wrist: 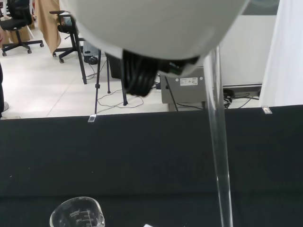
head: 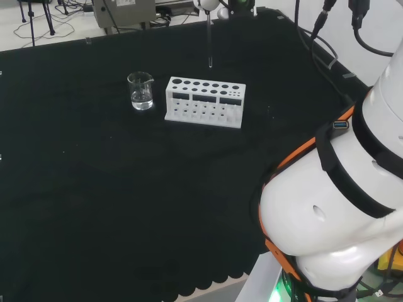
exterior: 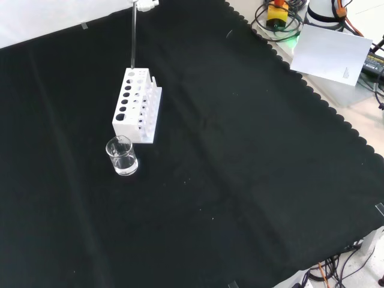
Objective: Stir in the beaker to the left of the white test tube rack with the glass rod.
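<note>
A clear glass rod [head: 209, 39] hangs upright from the hand [head: 208, 5] at the top edge of the head view. The hand is shut on the rod's upper end. In the front view the rod [exterior: 132, 37] drops from the hand [exterior: 146, 3], and its tip sits just above the far end of the white test tube rack [exterior: 137, 105]. The small glass beaker [head: 140, 90], with a little clear liquid in it, stands left of the rack [head: 204, 101] in the head view and nearer than it in the front view [exterior: 122, 156]. The wrist view shows the rod [wrist: 218, 146], the beaker's rim [wrist: 77, 215] and the blurred hand [wrist: 156, 23].
The arm's white links [head: 334, 207] take up the right of the head view. A sheet of paper [exterior: 331, 51] and cables [exterior: 282, 18] lie beyond the cloth's scalloped edge [exterior: 312, 90]. A grey box [head: 123, 10] stands behind the bench.
</note>
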Robot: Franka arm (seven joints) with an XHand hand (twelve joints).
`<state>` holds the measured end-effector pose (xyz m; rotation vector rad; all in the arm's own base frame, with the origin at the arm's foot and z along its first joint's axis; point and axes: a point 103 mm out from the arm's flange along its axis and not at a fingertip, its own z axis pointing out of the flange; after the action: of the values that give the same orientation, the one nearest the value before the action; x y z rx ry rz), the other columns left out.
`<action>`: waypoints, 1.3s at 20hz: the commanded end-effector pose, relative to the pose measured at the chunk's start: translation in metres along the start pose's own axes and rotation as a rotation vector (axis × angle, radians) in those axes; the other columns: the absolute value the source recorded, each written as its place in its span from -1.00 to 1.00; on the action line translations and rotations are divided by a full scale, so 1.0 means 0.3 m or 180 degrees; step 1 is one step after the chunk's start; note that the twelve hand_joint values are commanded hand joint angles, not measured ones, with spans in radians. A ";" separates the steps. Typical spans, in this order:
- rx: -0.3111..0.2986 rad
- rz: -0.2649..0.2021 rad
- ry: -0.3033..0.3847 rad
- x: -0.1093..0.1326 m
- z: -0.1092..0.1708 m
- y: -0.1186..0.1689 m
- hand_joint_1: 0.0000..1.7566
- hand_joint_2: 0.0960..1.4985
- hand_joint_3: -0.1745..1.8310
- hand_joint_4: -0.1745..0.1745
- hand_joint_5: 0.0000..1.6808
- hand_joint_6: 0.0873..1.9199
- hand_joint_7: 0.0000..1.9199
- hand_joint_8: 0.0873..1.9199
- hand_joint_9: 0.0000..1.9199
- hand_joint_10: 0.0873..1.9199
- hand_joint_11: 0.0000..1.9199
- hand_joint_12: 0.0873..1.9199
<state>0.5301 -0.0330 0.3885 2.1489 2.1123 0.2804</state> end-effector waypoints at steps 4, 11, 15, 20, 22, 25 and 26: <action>0.0009 -0.0028 0.0003 0.042 0.001 0.017 0.40 -0.55 0.21 -1.00 0.65 -0.37 0.70 -0.20 0.93 -0.32 0.55 0.09; 0.0035 -0.0201 0.0120 0.126 0.025 0.079 0.40 -0.55 0.21 -1.00 0.65 -0.38 0.70 -0.20 0.94 -0.32 0.55 0.09; 0.0028 -0.0347 0.0197 0.179 0.043 0.127 0.40 -0.55 0.21 -1.00 0.65 -0.38 0.70 -0.20 0.94 -0.32 0.55 0.09; 0.0054 -0.0565 0.0294 0.242 0.084 0.179 0.40 -0.56 0.21 -1.00 0.66 -0.38 0.70 -0.20 0.94 -0.32 0.55 0.09; 0.0050 -0.0625 0.0334 0.259 0.092 0.196 0.40 -0.56 0.21 -1.00 0.66 -0.38 0.70 -0.20 0.94 -0.32 0.55 0.09; 0.0071 -0.0731 0.0375 0.284 0.102 0.225 0.40 -0.56 0.21 -1.00 0.66 -0.38 0.70 -0.20 0.94 -0.32 0.55 0.09; 0.0076 -0.0764 0.0387 0.292 0.105 0.237 0.40 -0.56 0.21 -1.00 0.66 -0.38 0.70 -0.21 0.94 -0.32 0.55 0.09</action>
<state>0.5870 0.0310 0.3806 1.9846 2.3148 0.3188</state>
